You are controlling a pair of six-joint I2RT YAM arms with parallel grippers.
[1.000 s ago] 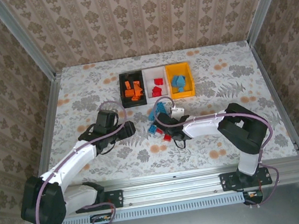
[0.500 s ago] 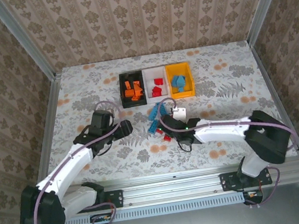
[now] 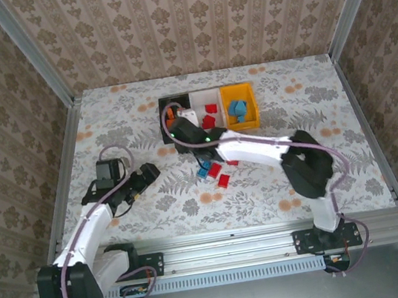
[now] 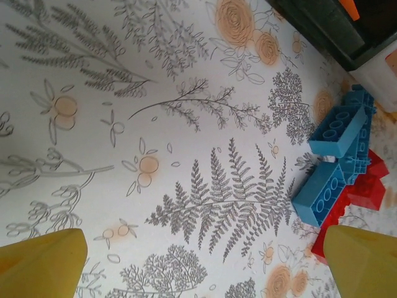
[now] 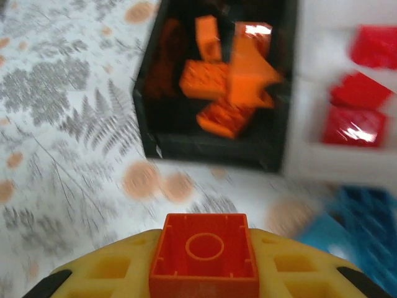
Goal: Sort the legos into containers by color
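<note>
Three containers stand in a row at the back: black bin (image 3: pixel 167 129) with orange legos (image 5: pixel 226 84), white bin (image 3: pixel 197 112) with red legos (image 5: pixel 360 93), yellow bin (image 3: pixel 251 104) with blue ones. My right gripper (image 3: pixel 178 127) hovers at the black bin's (image 5: pixel 149 112) near edge, shut on an orange-red brick (image 5: pixel 205 254) between its yellow fingers (image 5: pixel 105 270). My left gripper (image 3: pixel 146 174) is open and holds nothing, low over the table (image 4: pixel 205 254), left of the loose blue bricks (image 4: pixel 338 127) and red bricks (image 4: pixel 366 186).
Loose blue (image 3: pixel 203 169) and red legos (image 3: pixel 224 180) lie mid-table under the right forearm. The cell's metal frame rails and patterned walls close in the table on three sides. The floral cloth (image 3: pixel 104 118) spreads left of the bins.
The right arm swung from the loose pile up and left to the black bin, carrying the brick. The left arm drew back to the left and its jaws opened wider.
</note>
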